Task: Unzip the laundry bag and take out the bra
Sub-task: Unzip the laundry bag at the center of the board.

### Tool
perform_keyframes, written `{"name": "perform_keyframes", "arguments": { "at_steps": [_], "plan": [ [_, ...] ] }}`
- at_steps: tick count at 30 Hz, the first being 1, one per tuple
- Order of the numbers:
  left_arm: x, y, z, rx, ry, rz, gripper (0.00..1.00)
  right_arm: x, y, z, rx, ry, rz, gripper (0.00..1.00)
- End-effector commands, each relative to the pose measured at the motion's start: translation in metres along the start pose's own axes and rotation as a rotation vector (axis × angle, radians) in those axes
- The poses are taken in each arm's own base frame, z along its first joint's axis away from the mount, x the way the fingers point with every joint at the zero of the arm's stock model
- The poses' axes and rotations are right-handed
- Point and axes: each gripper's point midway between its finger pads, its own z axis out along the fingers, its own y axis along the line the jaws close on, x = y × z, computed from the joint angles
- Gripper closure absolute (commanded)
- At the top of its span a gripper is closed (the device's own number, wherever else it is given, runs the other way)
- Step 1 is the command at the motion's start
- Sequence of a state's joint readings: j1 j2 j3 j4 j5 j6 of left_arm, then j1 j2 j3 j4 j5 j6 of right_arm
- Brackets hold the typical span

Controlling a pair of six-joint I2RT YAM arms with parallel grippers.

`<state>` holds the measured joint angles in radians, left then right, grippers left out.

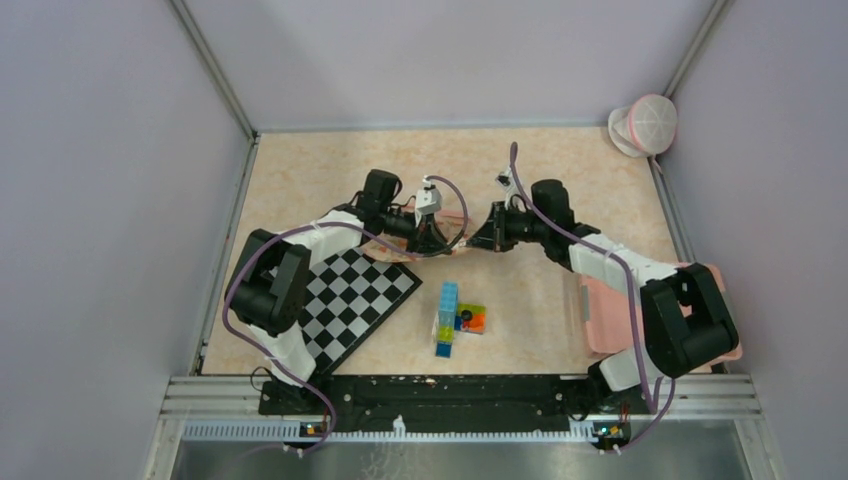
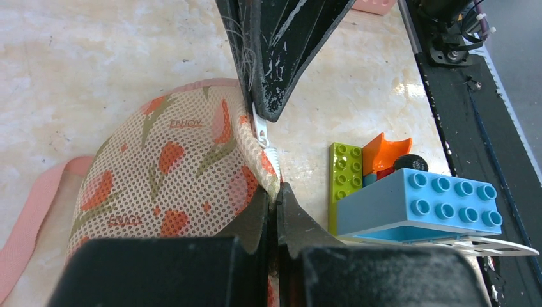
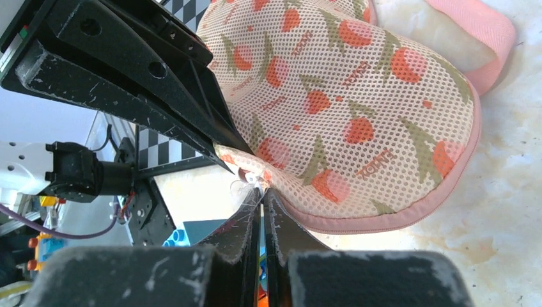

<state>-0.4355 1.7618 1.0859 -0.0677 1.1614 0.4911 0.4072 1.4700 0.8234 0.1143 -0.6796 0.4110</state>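
Observation:
The laundry bag (image 2: 172, 166) (image 1: 453, 222) is cream mesh with an orange fruit print and pink trim, and its zipper edge is held up over the table between both grippers. My left gripper (image 2: 276, 192) is shut on the bag's edge beside the zipper teeth. My right gripper (image 3: 262, 190) is shut, with its tips at the white zipper pull (image 2: 262, 131), which sticks out from under them. The two grippers almost touch over the bag. The bra is hidden. A pink band (image 3: 486, 38) lies beside the bag, and I cannot tell what it belongs to.
A stack of toy bricks (image 1: 455, 318) stands just in front of the bag, and its blue brick (image 2: 418, 201) is close to my left fingers. A checkerboard (image 1: 355, 300) lies at the near left, a pink tray (image 1: 605, 310) at the near right, and a pink-and-white object (image 1: 645, 125) at the back right corner.

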Motion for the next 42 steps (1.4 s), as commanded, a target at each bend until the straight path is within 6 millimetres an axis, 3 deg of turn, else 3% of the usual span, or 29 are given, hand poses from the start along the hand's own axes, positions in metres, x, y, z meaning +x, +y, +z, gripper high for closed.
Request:
{"name": "perform_keyframes", "arguments": {
  "at_steps": [1, 7, 12, 16, 21, 34, 37, 42],
  "plan": [
    [-0.011, -0.001, -0.009, -0.015, -0.025, 0.000, 1.00, -0.014, -0.015, -0.013, 0.077, -0.070, -0.053, 1.00],
    [-0.008, 0.004, -0.010, -0.046, -0.011, 0.005, 1.00, -0.007, -0.014, -0.014, 0.058, -0.059, -0.070, 1.00],
    [-0.011, 0.002, -0.011, -0.032, -0.006, 0.052, 1.00, -0.001, 0.014, -0.008, -0.101, -0.021, -0.121, 1.00],
    [-0.012, -0.004, -0.011, 0.009, -0.002, 0.074, 1.00, 0.004, 0.030, -0.001, -0.171, 0.005, -0.177, 0.78],
    [-0.013, -0.010, -0.009, 0.032, 0.002, 0.092, 1.00, 0.008, 0.030, 0.005, -0.187, 0.040, -0.185, 0.67],
    [-0.019, -0.011, -0.009, 0.034, -0.016, 0.085, 1.00, 0.016, 0.022, 0.017, -0.156, 0.095, -0.186, 0.66],
    [-0.023, -0.013, -0.009, 0.044, -0.030, 0.076, 1.00, 0.016, 0.020, 0.017, -0.147, 0.074, -0.194, 0.57],
    [-0.026, -0.016, -0.009, 0.061, -0.040, 0.074, 1.00, 0.014, 0.014, 0.020, -0.124, 0.063, -0.195, 0.55]
  ]
}}
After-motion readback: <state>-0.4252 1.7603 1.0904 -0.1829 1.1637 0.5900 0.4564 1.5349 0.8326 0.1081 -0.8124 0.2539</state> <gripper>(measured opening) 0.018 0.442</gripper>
